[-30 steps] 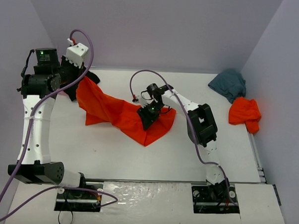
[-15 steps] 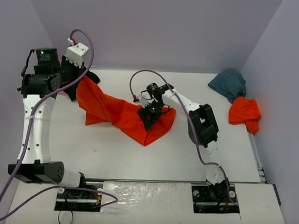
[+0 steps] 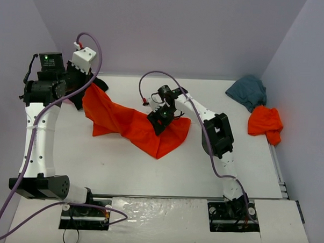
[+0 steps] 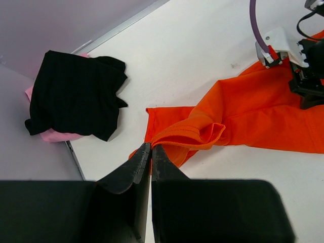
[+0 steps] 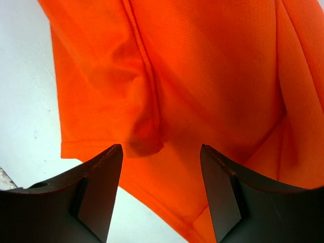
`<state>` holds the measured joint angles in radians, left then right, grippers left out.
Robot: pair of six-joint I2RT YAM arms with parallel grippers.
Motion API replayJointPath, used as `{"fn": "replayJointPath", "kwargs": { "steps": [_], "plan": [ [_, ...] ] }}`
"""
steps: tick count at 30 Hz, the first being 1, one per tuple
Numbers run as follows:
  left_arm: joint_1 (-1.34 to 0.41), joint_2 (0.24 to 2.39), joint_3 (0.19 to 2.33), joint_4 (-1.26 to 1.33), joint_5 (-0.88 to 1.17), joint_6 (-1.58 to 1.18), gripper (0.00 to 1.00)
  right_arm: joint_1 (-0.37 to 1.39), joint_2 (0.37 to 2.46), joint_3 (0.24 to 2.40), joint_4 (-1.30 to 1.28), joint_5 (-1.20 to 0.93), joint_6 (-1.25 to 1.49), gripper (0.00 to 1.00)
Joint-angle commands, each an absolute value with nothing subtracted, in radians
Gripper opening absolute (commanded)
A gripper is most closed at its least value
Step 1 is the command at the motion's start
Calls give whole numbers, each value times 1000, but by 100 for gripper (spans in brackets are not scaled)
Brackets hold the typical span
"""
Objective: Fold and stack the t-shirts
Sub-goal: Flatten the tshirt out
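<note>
A bright orange-red t-shirt (image 3: 135, 123) lies spread across the middle of the table, its left end lifted off the surface. My left gripper (image 3: 86, 89) is shut on that raised edge; in the left wrist view the hem (image 4: 187, 132) runs into the closed fingertips of the gripper (image 4: 151, 147). My right gripper (image 3: 161, 119) hangs open just over the shirt's right part, and the right wrist view shows orange cloth (image 5: 202, 76) below the gripper (image 5: 162, 149), with nothing between its fingers. A black t-shirt (image 4: 76, 93) lies folded on a pink one (image 4: 50, 135) at the far left.
A teal-grey t-shirt (image 3: 248, 90) and a second orange-red t-shirt (image 3: 265, 124) lie crumpled at the far right by the wall. The white table (image 3: 122, 163) shows bare in front of the spread shirt. Walls close the left, back and right sides.
My right gripper has opened wider and shifted slightly toward the back over the orange shirt. The left arm and the lifted shirt edge have not moved.
</note>
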<state>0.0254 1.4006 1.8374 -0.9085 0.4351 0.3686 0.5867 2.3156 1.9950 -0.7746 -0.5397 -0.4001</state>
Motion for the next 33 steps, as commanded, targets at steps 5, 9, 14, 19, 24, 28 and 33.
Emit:
{"fn": "replayJointPath", "kwargs": {
  "steps": [5, 9, 14, 19, 24, 28, 33],
  "plan": [
    [18, 1393, 1849, -860, 426, 388, 0, 574, 2449, 2128, -865, -601, -446, 55],
    [18, 1401, 1853, -859, 420, 391, 0, 577, 2428, 2086, -870, -631, -461, 53],
    [17, 1411, 1855, -850, 426, 385, 0, 586, 2395, 2042, -877, -647, -477, 51],
    [17, 1408, 1848, -847, 426, 382, 0, 586, 2346, 2013, -881, -644, -482, 51],
    [17, 1402, 1843, -845, 425, 380, 0, 587, 2308, 1991, -881, -637, -479, 51],
    [17, 1395, 1838, -845, 426, 380, 0, 589, 2279, 1982, -881, -635, -471, 51],
    [17, 1385, 1835, -847, 425, 382, 0, 595, 2258, 1987, -880, -624, -463, 51]
  ]
}}
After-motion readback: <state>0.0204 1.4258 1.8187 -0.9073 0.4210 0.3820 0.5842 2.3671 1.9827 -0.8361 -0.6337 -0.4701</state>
